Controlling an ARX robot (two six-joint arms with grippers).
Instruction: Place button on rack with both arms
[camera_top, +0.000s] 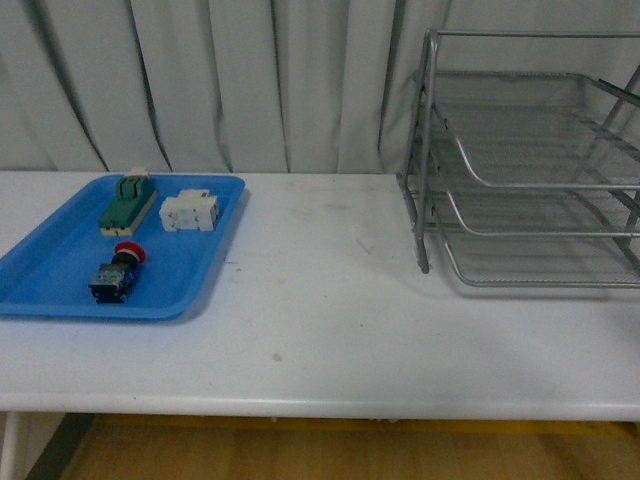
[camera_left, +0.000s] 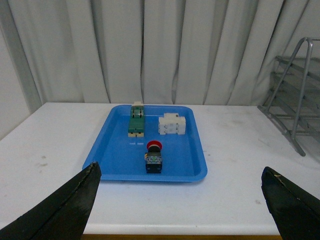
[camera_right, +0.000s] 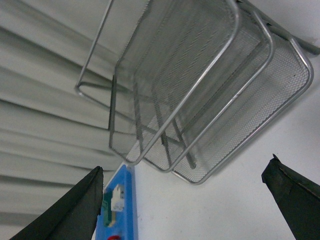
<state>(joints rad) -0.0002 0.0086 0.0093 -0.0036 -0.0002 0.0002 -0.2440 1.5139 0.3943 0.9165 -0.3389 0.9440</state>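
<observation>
Button lay on its side near the front of the blue tray, with a green-and-cream block and a white block behind it in the same tray. I judged nothing done yet: pickup and placing both remained. The rack, well right of the tray, showed no contents. My left fingers and right fingers were spread wide, empty

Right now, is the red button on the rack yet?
Nothing is done yet. The button lies in the blue tray, and the rack shows no button. The left claw and right claw are open, holding nothing. Picking it up and placing it is all left.
</observation>
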